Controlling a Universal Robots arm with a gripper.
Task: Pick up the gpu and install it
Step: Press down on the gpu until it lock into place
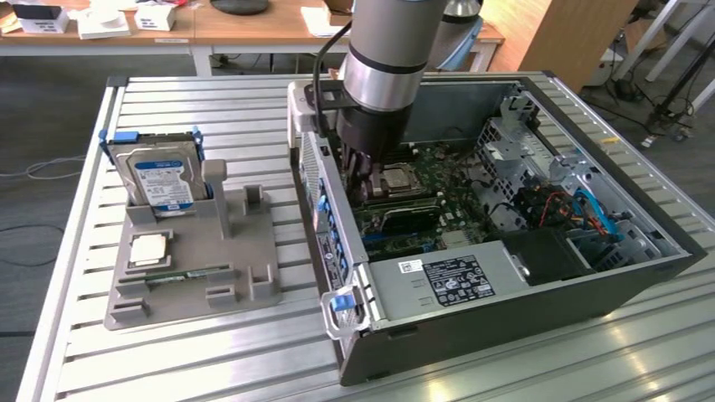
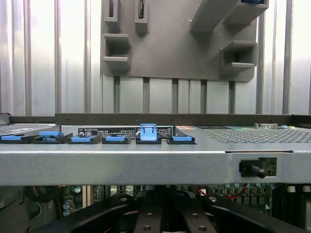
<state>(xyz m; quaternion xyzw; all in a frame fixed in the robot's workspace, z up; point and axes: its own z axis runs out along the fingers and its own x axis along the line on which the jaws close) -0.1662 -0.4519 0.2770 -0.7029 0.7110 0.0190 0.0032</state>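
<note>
Trouble may come because the gripper (image 1: 360, 186), fingers pressed together, hangs low inside the computer case (image 1: 625, 276) just above the motherboard (image 1: 430, 197), where a small slip scrapes parts.

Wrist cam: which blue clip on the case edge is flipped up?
The blue clip in front of the black label stands raised; the rest lie flat.

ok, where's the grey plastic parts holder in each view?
Exterior view: the grey plastic parts holder lies on the slatted metal table, to the exterior view's left of the open black computer case.
Wrist view: the holder lies on the table slats, beyond the case wall.
Shared landmark: the blue clips on that case wall.
</note>
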